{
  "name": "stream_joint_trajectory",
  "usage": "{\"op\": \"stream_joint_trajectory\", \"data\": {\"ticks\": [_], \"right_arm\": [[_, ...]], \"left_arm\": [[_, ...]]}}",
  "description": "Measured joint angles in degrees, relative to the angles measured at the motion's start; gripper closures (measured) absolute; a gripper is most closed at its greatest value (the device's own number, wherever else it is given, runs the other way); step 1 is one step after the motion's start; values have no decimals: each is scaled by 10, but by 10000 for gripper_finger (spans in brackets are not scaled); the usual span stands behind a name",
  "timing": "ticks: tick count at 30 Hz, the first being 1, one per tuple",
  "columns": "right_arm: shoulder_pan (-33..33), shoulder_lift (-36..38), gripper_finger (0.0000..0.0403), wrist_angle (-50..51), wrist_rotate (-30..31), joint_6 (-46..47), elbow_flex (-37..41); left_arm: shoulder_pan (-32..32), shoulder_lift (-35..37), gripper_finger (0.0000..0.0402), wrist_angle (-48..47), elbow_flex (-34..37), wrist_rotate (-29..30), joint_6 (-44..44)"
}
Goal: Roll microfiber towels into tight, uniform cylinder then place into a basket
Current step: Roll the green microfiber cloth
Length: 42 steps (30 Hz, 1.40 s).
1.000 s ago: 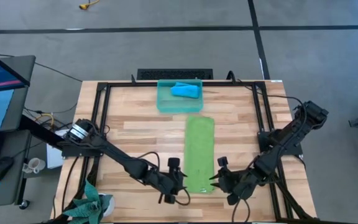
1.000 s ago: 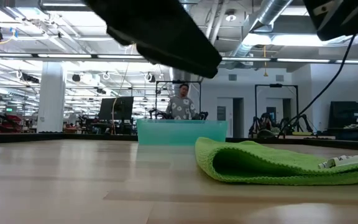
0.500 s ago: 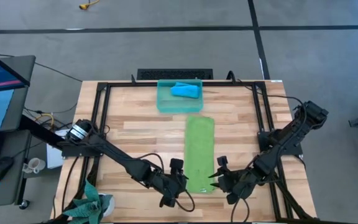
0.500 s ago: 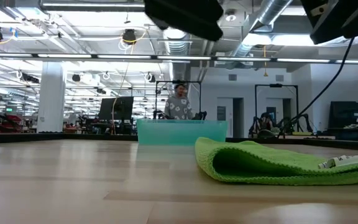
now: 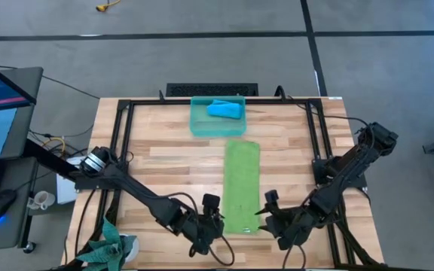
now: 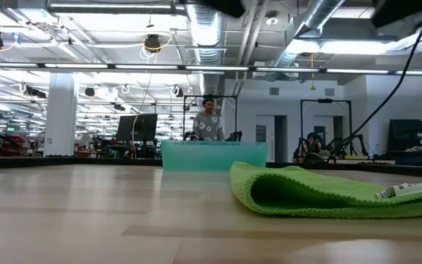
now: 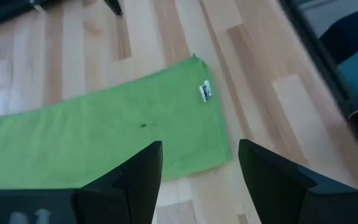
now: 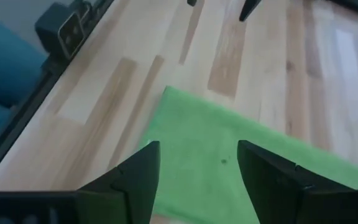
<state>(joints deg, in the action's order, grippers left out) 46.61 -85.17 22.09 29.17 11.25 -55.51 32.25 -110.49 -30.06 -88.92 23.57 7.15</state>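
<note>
Towel (image 5: 242, 187): lay flat, folded long, mid-table; blue one sat in basket (image 5: 217, 124).
Grippers: left (image 5: 211, 220) and right (image 5: 267, 217) stood wide, empty, flanking near end.
Advice: you needed both corners pinched evenly, rolled tight.

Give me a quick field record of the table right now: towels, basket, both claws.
green towel: flat, folded into a long strip, mid-table, not rolled
blue towel: bundled inside the basket
basket: far edge of the table, beyond the green towel's far end
left claw: open, beside the green towel's near left corner, holding nothing
right claw: open, beside the near right corner, holding nothing
</note>
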Motion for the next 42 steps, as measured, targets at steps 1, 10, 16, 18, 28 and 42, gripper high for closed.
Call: {"op": "stream_joint_trajectory", "data": {"ticks": [1, 10, 16, 18, 28, 42], "right_arm": [[3, 0, 163, 8, -5, 7, 0], [6, -79, 163, 11, -23, 23, 8], [6, -140, 163, -11, -37, 23, 7], [5, -146, 163, -17, -52, 24, 6], [-3, -153, 163, -29, -99, 26, -4], [-49, -183, 164, -47, -186, -1, -4]], "left_arm": [[3, -3, 196, -3, 4, 8, 0], [0, -37, 196, 36, 37, -2, 4], [-15, -73, 196, 87, 36, -56, -14], [-21, -83, 196, 91, 36, -87, -18], [-34, -89, 196, 131, 36, -114, -21], [-60, -131, 196, 143, 36, -170, -17]]}}
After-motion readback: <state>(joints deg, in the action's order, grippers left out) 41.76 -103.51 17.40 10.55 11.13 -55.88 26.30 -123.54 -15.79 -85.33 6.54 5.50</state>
